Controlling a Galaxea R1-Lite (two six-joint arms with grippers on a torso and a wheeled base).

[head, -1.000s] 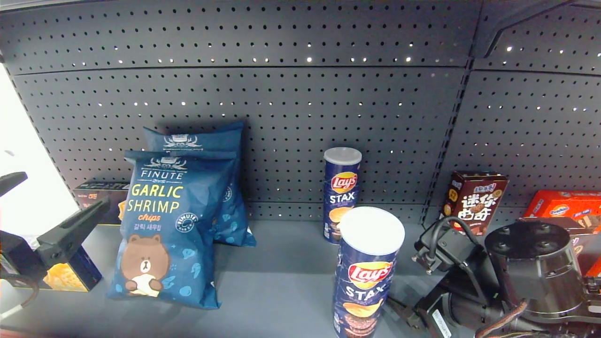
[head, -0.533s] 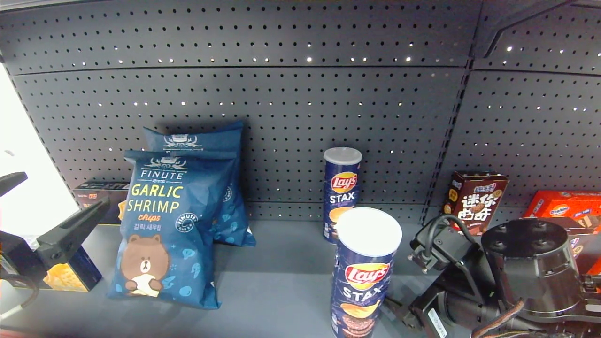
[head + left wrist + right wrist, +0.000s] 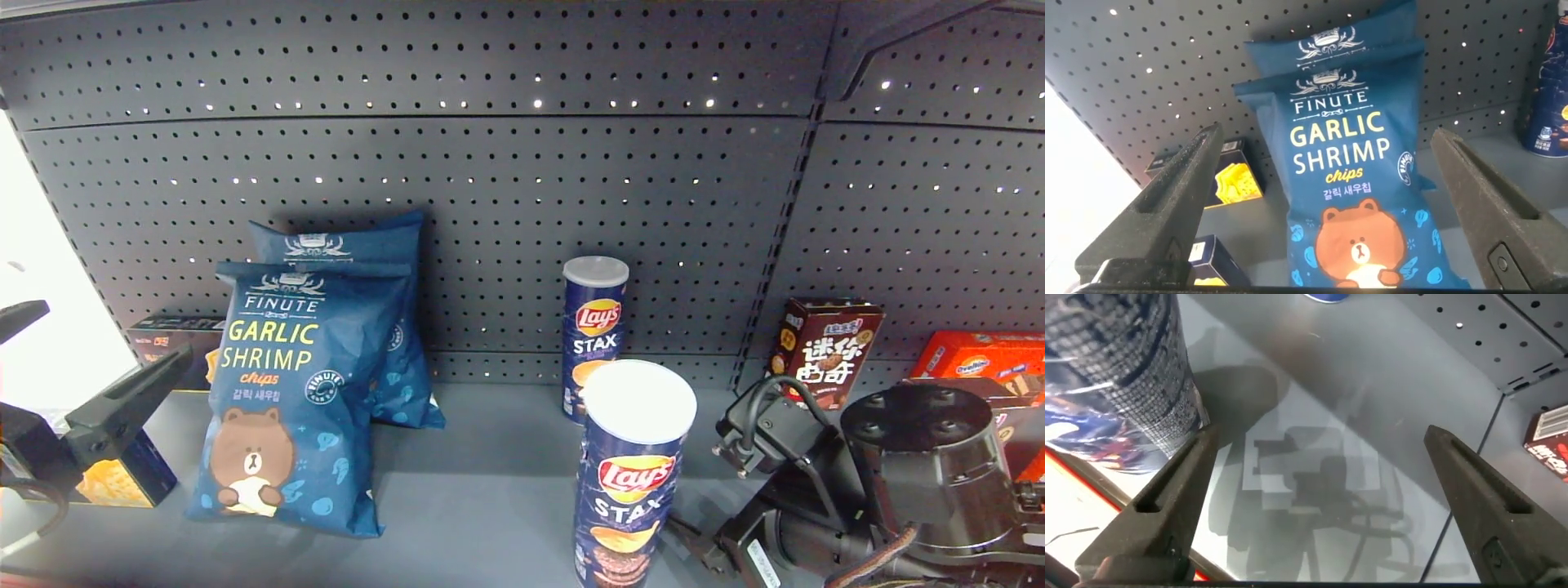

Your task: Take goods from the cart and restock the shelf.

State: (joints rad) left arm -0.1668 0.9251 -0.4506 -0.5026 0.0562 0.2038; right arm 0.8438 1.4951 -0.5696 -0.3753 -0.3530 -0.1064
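Presently my right gripper [image 3: 1323, 437] gapes empty just beside the tall navy crisp canister [image 3: 1118, 376]; left gripper [image 3: 1327, 135] gapes facing a blue foil bag [image 3: 1351, 163].

I read shelf deck [image 3: 482, 490] and pegboard back [image 3: 490, 180] as matt painted metal; chip bags [image 3: 294, 384] crinkly plastic film; front can [image 3: 624, 490] glossy, lid [image 3: 638, 400] smooth plastic.

Both claws spread wide.
The left gripper [image 3: 114, 331] is held level, its two dark fingers [image 3: 1167, 212] set far apart. The right gripper [image 3: 1323, 434] is parted just as wide, tilted downward, with the right arm [image 3: 922, 465] bulking close behind it.
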